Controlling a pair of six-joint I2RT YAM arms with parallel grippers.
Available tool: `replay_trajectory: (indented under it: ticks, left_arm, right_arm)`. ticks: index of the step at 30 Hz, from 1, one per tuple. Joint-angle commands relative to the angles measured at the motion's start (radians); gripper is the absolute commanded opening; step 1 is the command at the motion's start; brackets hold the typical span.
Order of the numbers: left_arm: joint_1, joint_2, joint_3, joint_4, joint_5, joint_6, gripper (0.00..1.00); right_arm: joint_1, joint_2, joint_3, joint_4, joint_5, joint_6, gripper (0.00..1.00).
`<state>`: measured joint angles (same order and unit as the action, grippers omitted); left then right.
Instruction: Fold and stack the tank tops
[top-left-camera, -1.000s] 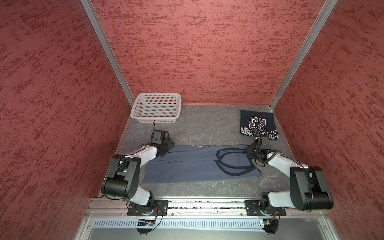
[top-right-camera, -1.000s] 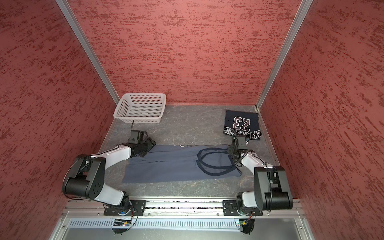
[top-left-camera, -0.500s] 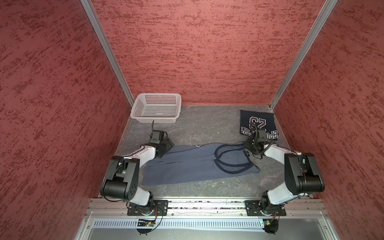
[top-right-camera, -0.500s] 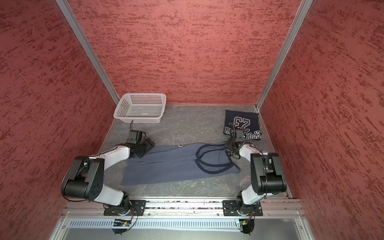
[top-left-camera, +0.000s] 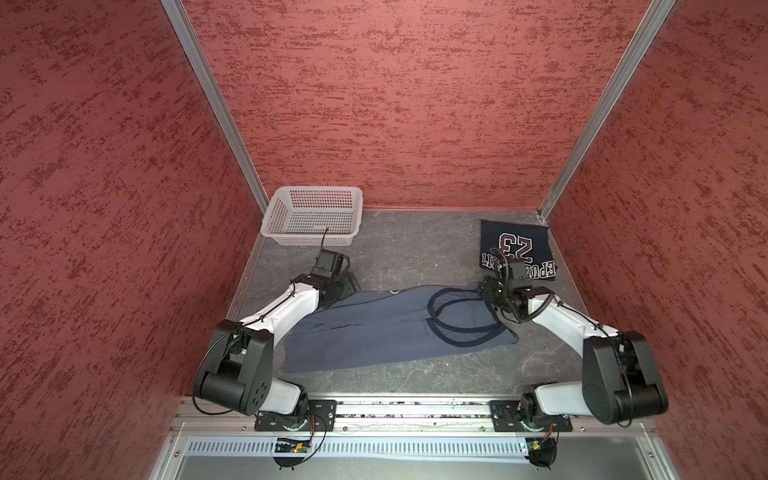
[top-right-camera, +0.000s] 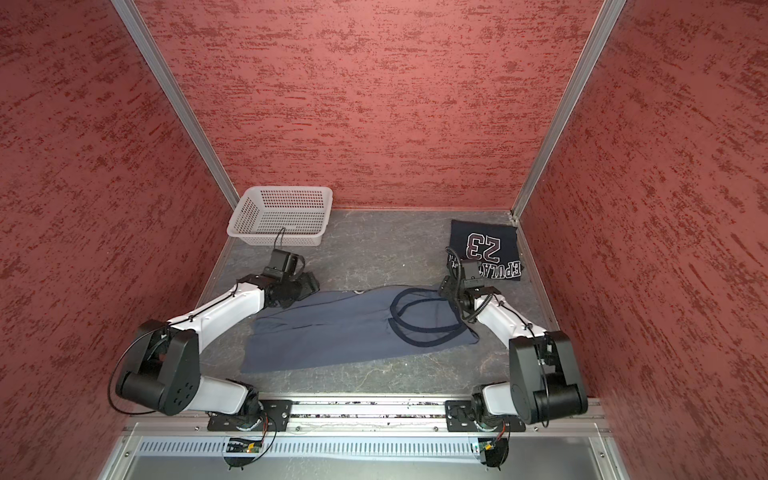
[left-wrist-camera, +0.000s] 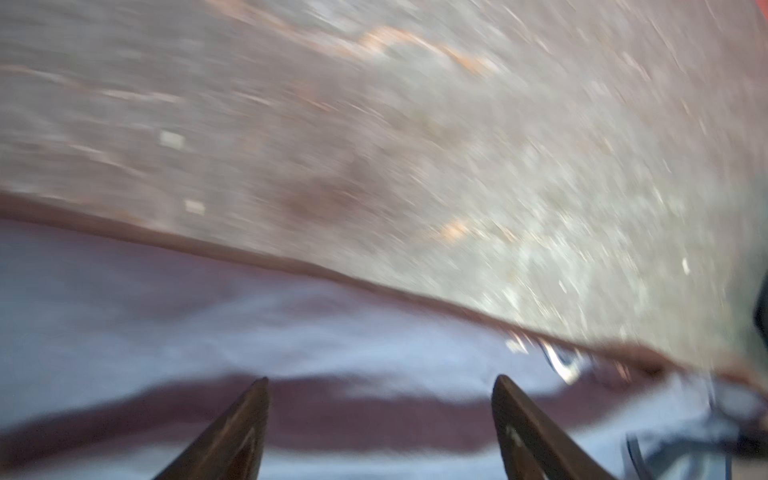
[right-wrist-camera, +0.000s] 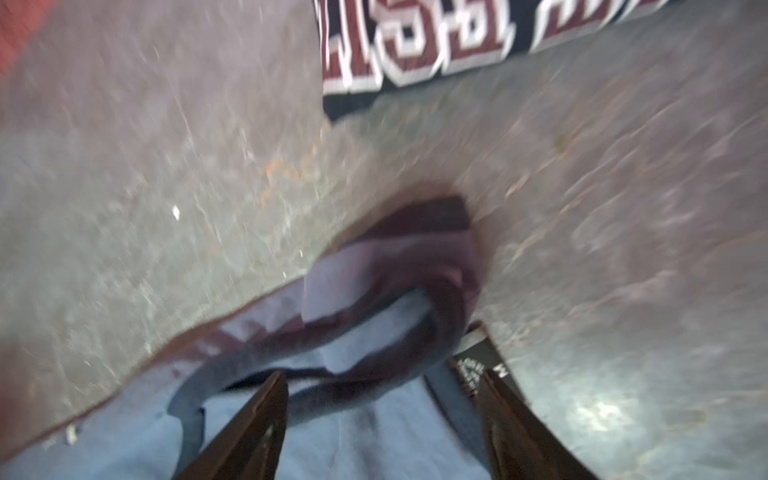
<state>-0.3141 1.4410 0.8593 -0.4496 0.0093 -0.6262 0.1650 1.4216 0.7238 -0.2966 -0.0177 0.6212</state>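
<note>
The grey top (top-left-camera: 374, 332) between the tools is plain slate blue-grey, with dark navy trim looping beside the right tool (right-wrist-camera: 384, 374). The navy top (top-left-camera: 536, 228) just beyond that tool is dark navy, printed with a maroon "23" and block letters outlined in white. The basket (top-left-camera: 309, 239) beyond the left tool (left-wrist-camera: 380, 380) is white, with a grid of small holes. The table (top-left-camera: 415, 249) is mottled grey with pale veins. The walls (top-left-camera: 395, 104) are red with darker streaks. The tools' fingers look brown-black. The arms (top-left-camera: 286, 307) are white with black joints.
</note>
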Motion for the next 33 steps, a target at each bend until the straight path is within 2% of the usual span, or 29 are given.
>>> replay_trajectory:
  ticks: [1, 5, 8, 14, 21, 25, 33]
  left_arm:
    - [-0.044, 0.031, 0.015, -0.044, -0.010, 0.035, 0.84]
    - [-0.063, 0.088, 0.008, -0.051, 0.009, 0.038, 0.84]
    - [-0.063, 0.100, -0.013, -0.065, 0.009, 0.026, 0.84]
    - [-0.062, 0.073, -0.083, -0.066, 0.015, 0.001, 0.84]
    - [-0.060, 0.023, -0.166, -0.044, -0.014, -0.063, 0.84]
    - [-0.015, 0.013, -0.193, -0.002, 0.001, -0.097, 0.84]
    - [0.002, 0.061, -0.098, 0.037, 0.061, -0.093, 0.85]
  right_arm:
    - [0.040, 0.087, 0.048, -0.038, 0.048, 0.013, 0.73]
    - [0.083, 0.187, 0.103, -0.050, 0.070, -0.001, 0.72]
    - [0.120, 0.262, 0.147, -0.067, 0.086, -0.014, 0.66]
    - [0.176, 0.446, 0.296, -0.078, 0.032, -0.048, 0.58]
    - [0.199, 0.680, 0.647, -0.183, 0.060, -0.109, 0.54]
    - [0.197, 0.840, 0.883, -0.269, 0.117, -0.151, 0.52]
    - [0.145, 1.079, 1.294, -0.372, 0.147, -0.250, 0.51]
